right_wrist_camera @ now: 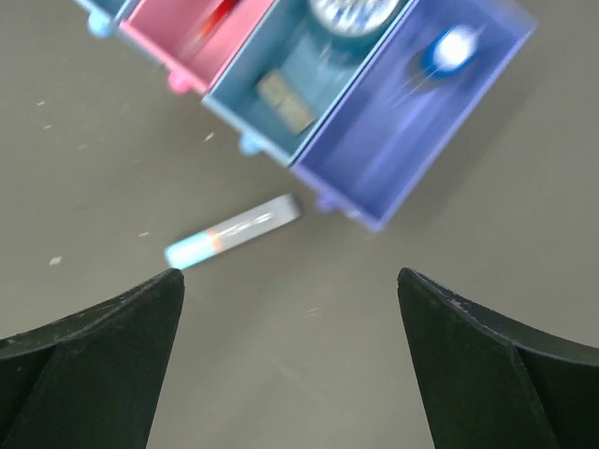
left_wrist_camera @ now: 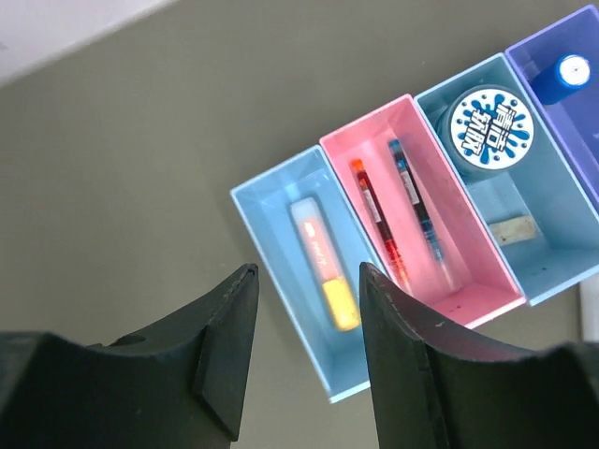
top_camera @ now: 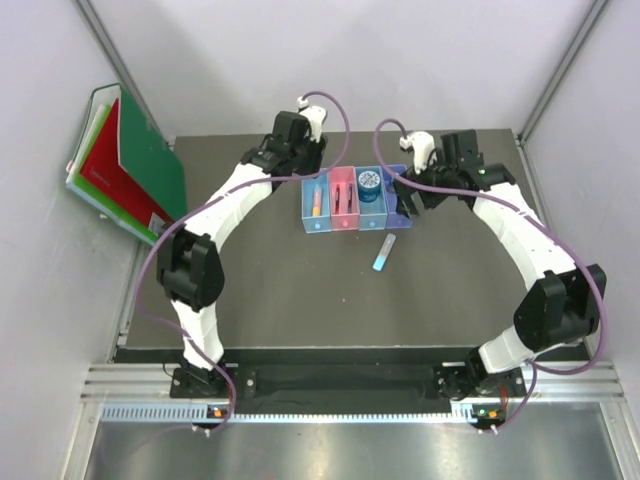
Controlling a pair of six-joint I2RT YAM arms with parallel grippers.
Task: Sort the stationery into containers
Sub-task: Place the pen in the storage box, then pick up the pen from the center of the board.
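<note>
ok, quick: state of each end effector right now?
Left end effector: open, holding nothing.
Right end effector: wide open, holding nothing.

Pale walls (top_camera: 420, 50) enclose dark grey table (top_camera: 300, 300); green, red folders (top_camera: 130, 165) lean at left.

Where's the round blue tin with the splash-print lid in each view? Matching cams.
Top external: round blue tin, far end of the blue bin, third from left.
Left wrist: upper right, same bin.
Right wrist: top edge, cropped, blurred.
Shared landmark: pink translucent plastic bin next to it.
</note>
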